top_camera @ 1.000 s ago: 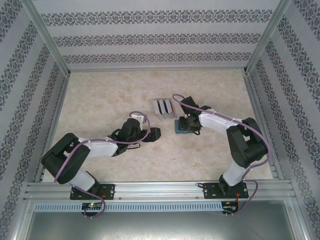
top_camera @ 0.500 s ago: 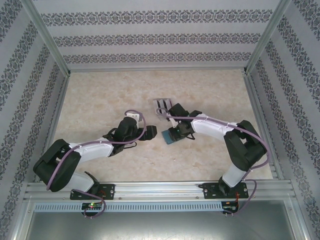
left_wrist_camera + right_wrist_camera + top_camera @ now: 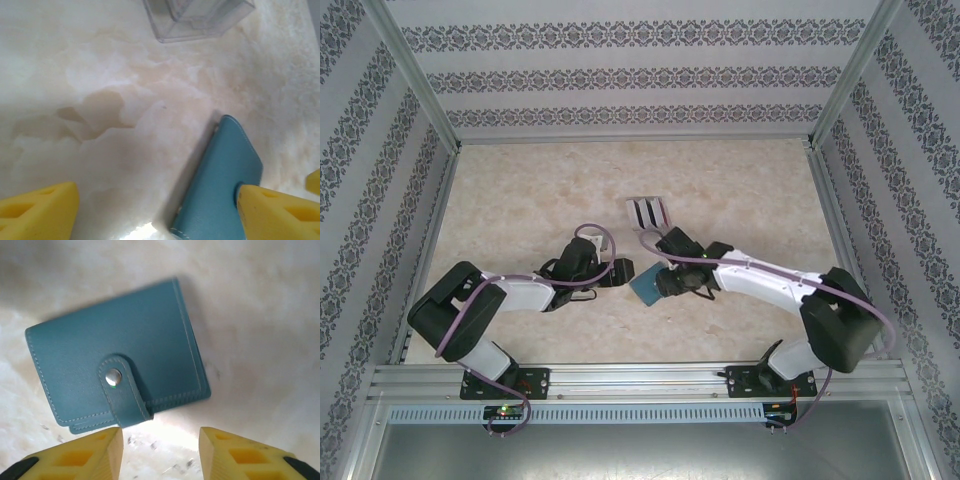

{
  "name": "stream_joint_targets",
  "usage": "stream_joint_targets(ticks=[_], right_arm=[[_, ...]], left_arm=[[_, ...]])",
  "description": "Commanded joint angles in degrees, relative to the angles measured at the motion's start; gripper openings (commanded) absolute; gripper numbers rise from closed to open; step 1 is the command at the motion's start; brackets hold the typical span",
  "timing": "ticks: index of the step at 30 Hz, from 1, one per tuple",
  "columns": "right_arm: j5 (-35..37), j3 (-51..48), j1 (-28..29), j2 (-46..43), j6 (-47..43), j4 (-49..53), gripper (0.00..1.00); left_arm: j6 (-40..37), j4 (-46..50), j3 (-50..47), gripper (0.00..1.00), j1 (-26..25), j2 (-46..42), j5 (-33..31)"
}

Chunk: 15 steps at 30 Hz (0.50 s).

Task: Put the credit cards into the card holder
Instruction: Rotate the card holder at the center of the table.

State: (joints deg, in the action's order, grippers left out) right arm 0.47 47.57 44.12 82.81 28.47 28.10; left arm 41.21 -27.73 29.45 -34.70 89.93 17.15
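Beige marbled worktop boxed in by patterned wallpaper walls, with a pale grey ribbed piece sitting toward the back, roughly mid-table. Over on the left, the left fingers hang low over the worktop and are spread wide with nothing between them. That arm's wrist cam shows the yellow pads far apart. Just to the right lies the card holder, teal-blue, flat on the worktop and folded closed, its snap strap buttoned down. One left pad overlaps a corner of the holder in the wrist view, but I can't tell if it actually touches. Right next to the holder are the right fingers, also spread, pads just short of the holder's near edge, not pinching it.
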Motion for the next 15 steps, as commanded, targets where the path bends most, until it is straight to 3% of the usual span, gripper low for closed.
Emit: stream_joint_targets(ticks=[1,5,15], right_arm=[[-3.74,-6.40,-0.12,-4.12,20.46,-9.11,0.46],[-7.58,-13.20,-2.94,-6.69,29.01,-19.81,0.45],[-17.66,-15.84,-10.94,0.24,33.58,-35.47,0.45]], left_arm=[[1.58,-2.57,-0.80,0.81,-0.54,2.77,10.70],[0.19,-0.25,0.47,0.81,-1.26,2.71,11.59],[-2.24,10.54,4.11,0.70,-5.64,2.39,11.32]])
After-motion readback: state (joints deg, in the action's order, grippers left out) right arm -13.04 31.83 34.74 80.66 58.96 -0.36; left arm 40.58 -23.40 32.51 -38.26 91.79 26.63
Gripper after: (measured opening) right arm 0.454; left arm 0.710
